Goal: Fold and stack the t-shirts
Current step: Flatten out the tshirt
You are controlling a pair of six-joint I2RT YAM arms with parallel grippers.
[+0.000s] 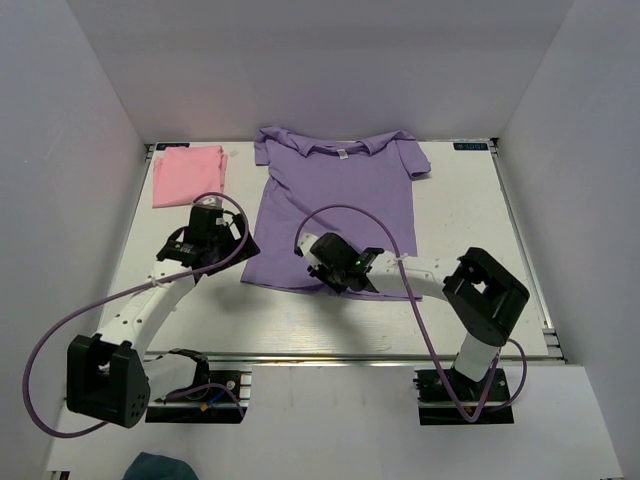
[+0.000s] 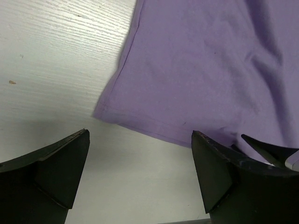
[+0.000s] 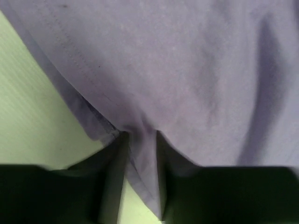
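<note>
Lavender t-shirt point(image 1: 335, 205) lies spread flat mid-frame on the desk point(image 1: 460, 220), collar toward the top. Right end effector point(image 3: 140, 140) is clamped on a pinch of its bottom hem. Left end effector point(image 2: 140, 135) hangs, fingers wide apart, just beside the shirt's lower-left corner. Pink t-shirt point(image 1: 187, 177) sits folded, upper left.

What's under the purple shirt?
White table shows round the purple shirt; the right end effector pinches its near hem. Whatever lies beneath the cloth itself is covered, so I cannot tell.
</note>
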